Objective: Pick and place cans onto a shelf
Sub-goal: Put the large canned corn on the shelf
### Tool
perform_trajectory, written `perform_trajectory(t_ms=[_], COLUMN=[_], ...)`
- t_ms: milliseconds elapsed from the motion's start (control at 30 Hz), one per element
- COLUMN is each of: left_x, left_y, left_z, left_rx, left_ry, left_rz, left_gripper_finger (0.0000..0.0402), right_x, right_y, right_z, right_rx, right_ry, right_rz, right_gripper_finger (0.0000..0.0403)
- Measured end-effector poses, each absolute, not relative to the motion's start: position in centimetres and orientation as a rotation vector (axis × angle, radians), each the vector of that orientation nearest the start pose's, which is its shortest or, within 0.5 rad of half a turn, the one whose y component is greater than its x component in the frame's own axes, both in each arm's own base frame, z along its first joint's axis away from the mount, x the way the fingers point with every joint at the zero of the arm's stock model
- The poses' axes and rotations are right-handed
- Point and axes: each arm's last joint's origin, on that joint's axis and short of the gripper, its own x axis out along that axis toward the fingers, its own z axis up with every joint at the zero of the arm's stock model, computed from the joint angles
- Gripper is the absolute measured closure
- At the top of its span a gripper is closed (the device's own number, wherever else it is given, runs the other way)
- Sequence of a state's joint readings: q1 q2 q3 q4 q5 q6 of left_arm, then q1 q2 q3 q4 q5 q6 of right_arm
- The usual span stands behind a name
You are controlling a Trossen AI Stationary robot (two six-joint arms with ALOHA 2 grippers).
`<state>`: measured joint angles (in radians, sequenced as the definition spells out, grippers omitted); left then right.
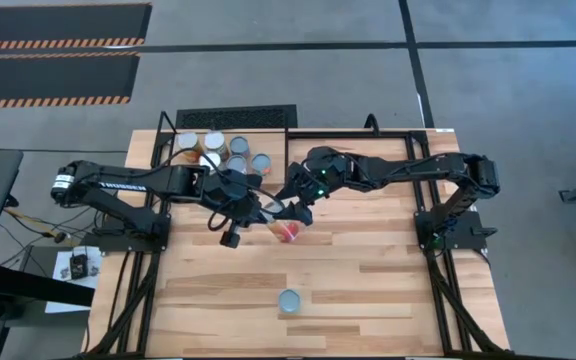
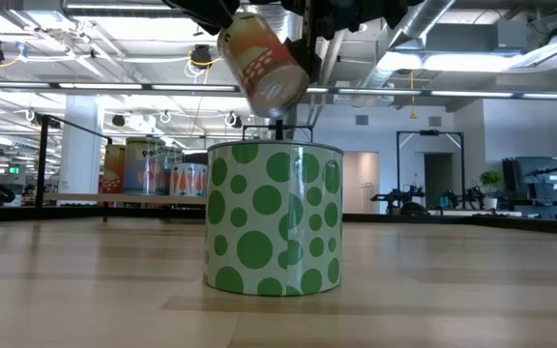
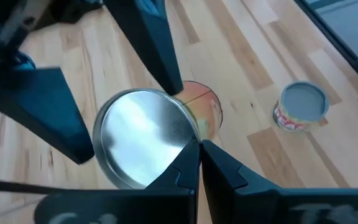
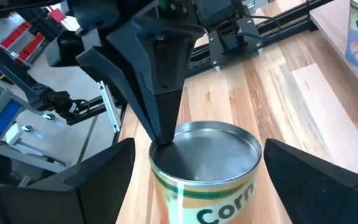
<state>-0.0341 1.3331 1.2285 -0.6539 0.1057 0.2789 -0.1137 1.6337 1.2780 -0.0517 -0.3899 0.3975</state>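
I see my dark left gripper point(image 1: 268, 207) pinched closed beside my dark right gripper point(image 1: 290, 222), whose fingers spread wide.

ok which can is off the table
The corn can, tilted in the air mid-table, pinched at its rim by the left pincer; the others stand on wood.

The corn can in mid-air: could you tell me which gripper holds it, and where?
The left gripper, jaws shut, pinches the corn can by its top rim. The right gripper straddles it, open.

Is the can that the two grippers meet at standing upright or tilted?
Tilted. In the low view the corn can hangs slanted above the table, left gripper shut at its rim.
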Motion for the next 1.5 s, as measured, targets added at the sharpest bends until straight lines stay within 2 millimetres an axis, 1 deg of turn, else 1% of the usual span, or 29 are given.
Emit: perform_trajectory(t_ms=[133, 267, 333, 400, 500, 667, 767, 867, 933, 967, 1000, 1100, 1200, 1333, 1400, 1500], left_x=[27.6, 27.4, 27.2, 27.1, 26.8, 26.2, 25.7, 24.7, 24.1, 23.6, 23.2, 21.5, 19.8, 17.6, 17.2, 16.9], left_y=[-1.2, -1.2, -1.2, -1.1, -1.0, -0.9, -0.7, -0.6, -0.5, -0.5, -0.5, -0.3, -0.1, 0.8, 1.4, 2.3], left_z=[32.6, 32.4, 32.3, 32.1, 31.9, 31.2, 30.8, 30.8, 31.0, 31.0, 31.0, 31.3, 31.5, 31.6, 31.6, 31.5], left_rx=[0.23, 0.214, 0.2, 0.192, 0.181, 0.15, 0.139, 0.112, 0.057, 0.028, 0.002, -0.081, -0.146, -0.238, -0.245, -0.267], left_ry=[0.762, 0.799, 0.816, 0.84, 0.881, 0.968, 1.034, 1.099, 1.117, 1.141, 1.166, 1.234, 1.31, 1.409, 1.42, 1.382], left_rz=[-0.226, -0.21, -0.2, -0.185, -0.161, -0.109, -0.042, 0.025, 0.066, 0.092, 0.121, 0.218, 0.363, 0.614, 0.708, 0.772], left_gripper_finger=[0.0401, 0.0401, 0.0401, 0.0401, 0.0401, 0.0401, 0.0401, 0.0401, 0.0401, 0.0401, 0.0401, 0.0401, 0.0401, 0.0401, 0.0401, 0.0401], right_x=[37.3, 37.5, 37.4, 37.3, 37.1, 36.8, 36.3, 35.5, 34.9, 34.5, 34.2, 33.2, 32.4, 32.1, 32.1, 32.1], right_y=[-3.4, -3.4, -3.7, -3.9, -4.5, -5.3, -5.6, -5.6, -5.6, -5.8, -5.9, -6.3, -6.9, -7.4, -7.6, -7.8], right_z=[30.3, 31.4, 31.7, 32.0, 32.4, 32.4, 32.4, 33.0, 33.2, 33.1, 33.0, 32.7, 32.6, 33.0, 33.3, 33.3], right_rx=[0.475, 0.445, 0.432, 0.409, 0.384, 0.348, 0.296, 0.217, 0.189, 0.186, 0.188, 0.197, 0.201, 0.203, 0.198, 0.197], right_ry=[0.439, 0.403, 0.413, 0.43, 0.461, 0.498, 0.528, 0.535, 0.525, 0.528, 0.532, 0.542, 0.533, 0.52, 0.489, 0.483], right_rz=[0.195, 0.208, 0.202, 0.195, 0.179, 0.157, 0.122, 0.059, 0.04, 0.03, 0.025, 0.005, -0.018, -0.033, -0.039, -0.043], right_gripper_finger=[0.0026, 0.0029, 0.0039, 0.0057, 0.0099, 0.0187, 0.0254, 0.0327, 0.0375, 0.0388, 0.0391, 0.0378, 0.0373, 0.039, 0.0397, 0.0392])
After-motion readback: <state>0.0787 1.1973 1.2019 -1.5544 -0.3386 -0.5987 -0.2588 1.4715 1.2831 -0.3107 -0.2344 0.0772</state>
